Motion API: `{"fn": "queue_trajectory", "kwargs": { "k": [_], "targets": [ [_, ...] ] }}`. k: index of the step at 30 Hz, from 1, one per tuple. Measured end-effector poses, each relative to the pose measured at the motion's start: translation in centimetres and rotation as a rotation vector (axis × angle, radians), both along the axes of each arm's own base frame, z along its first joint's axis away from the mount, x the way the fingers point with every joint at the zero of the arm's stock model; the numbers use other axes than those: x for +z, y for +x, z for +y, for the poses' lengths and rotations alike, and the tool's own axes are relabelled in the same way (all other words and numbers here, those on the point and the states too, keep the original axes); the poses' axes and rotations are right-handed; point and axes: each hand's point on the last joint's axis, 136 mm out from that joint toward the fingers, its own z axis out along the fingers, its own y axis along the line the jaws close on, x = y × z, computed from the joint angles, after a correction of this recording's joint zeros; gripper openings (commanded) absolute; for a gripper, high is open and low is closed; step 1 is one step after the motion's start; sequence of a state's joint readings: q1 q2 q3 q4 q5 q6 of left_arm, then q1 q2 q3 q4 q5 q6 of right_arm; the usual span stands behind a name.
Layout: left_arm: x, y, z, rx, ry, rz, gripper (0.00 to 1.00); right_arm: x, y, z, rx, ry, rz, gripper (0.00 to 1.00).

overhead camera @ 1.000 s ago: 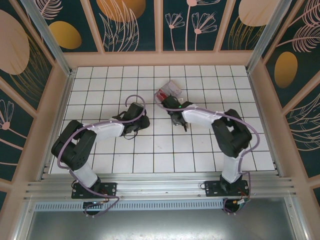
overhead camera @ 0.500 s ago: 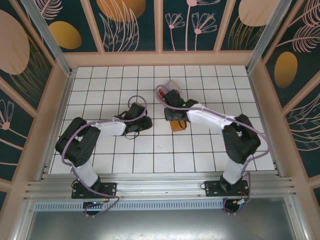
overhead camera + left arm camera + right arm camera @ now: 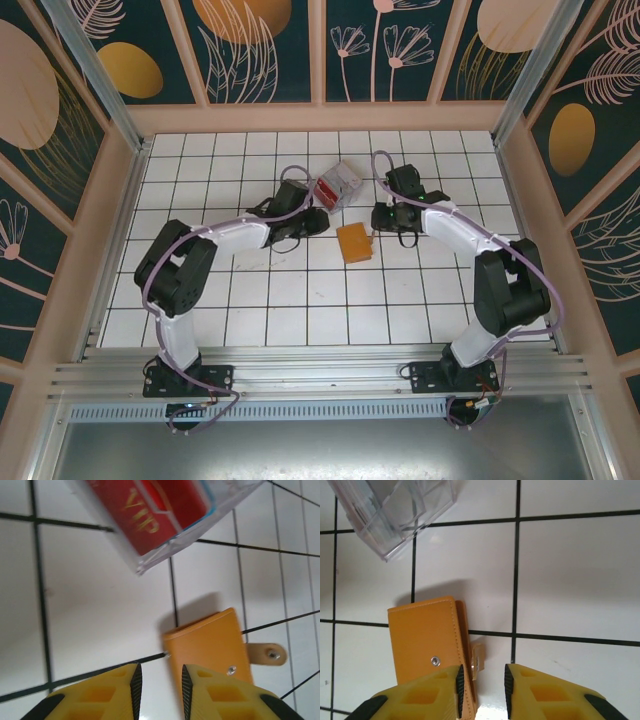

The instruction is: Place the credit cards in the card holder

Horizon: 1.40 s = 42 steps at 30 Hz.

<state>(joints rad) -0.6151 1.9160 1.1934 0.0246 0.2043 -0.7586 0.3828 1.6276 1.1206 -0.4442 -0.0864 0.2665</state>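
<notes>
Card holder (image 3: 427, 650) noted lying folded on the tiles (image 3: 560, 570), between the grippers. Red credit card (image 3: 150, 510) seen in the clear box (image 3: 395, 515) just beyond. Left gripper (image 3: 158, 672) and right gripper (image 3: 481, 672) narrowly parted, nothing held. Cards judged light, thin, slippery: to be pinched by an edge.

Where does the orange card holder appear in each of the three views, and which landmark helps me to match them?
Top external: the card holder lies near the picture's centre.
Left wrist: the card holder is at lower right.
Right wrist: the card holder is at lower left.
Shared landmark: the clear plastic box, above the holder in every view.
</notes>
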Motion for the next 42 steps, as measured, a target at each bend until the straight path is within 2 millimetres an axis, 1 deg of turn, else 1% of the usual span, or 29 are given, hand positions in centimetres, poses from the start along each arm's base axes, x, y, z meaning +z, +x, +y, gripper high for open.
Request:
{"fn": "queue_trajectory", "kwargs": {
  "k": [3, 6, 14, 20, 23, 26, 28, 31, 34, 42],
  "targets": [
    [0.1, 0.4, -1.4, -0.029, -0.006, -0.006, 0.29, -0.5, -0.3, 0.6, 0.022, 0.028, 0.026, 0.27],
    [-0.1, 0.6, -2.7, -0.058, -0.003, 0.002, 0.29, -1.2, -0.5, 0.9, 0.03, 0.032, 0.048, 0.25],
    [-1.1, 0.7, -5.1, -0.115, 0.009, 0.03, 0.29, -2.6, -0.6, 1.0, 0.038, 0.025, 0.083, 0.21],
    [-1.7, 0.7, -5.9, -0.132, 0.015, 0.045, 0.29, -3.1, -0.6, 1.1, 0.041, 0.028, 0.092, 0.2],
    [-2.2, 0.7, -6.2, -0.14, 0.014, 0.054, 0.29, -3.3, -0.5, 1.1, 0.043, 0.027, 0.094, 0.17],
    [-2.8, 0.5, -6.4, -0.147, 0.016, 0.069, 0.29, -3.4, -0.5, 1.2, 0.05, 0.024, 0.092, 0.13],
    [-3.2, 0.4, -6.3, -0.148, 0.021, 0.077, 0.29, -3.5, -0.5, 1.2, 0.056, 0.023, 0.093, 0.09],
    [-3.2, 0.5, -6.5, -0.152, 0.021, 0.082, 0.29, -3.5, -0.5, 1.3, 0.06, 0.026, 0.096, 0.05],
    [-3.2, 0.3, -6.9, -0.16, 0.018, 0.082, 0.29, -3.5, -0.6, 1.6, 0.071, 0.046, 0.1, 0.03],
    [-3.2, -0.1, -7.4, -0.17, 0.019, 0.083, 0.29, -3.1, -0.8, 3.2, 0.115, 0.129, 0.102, 0.02]
  ]
}}
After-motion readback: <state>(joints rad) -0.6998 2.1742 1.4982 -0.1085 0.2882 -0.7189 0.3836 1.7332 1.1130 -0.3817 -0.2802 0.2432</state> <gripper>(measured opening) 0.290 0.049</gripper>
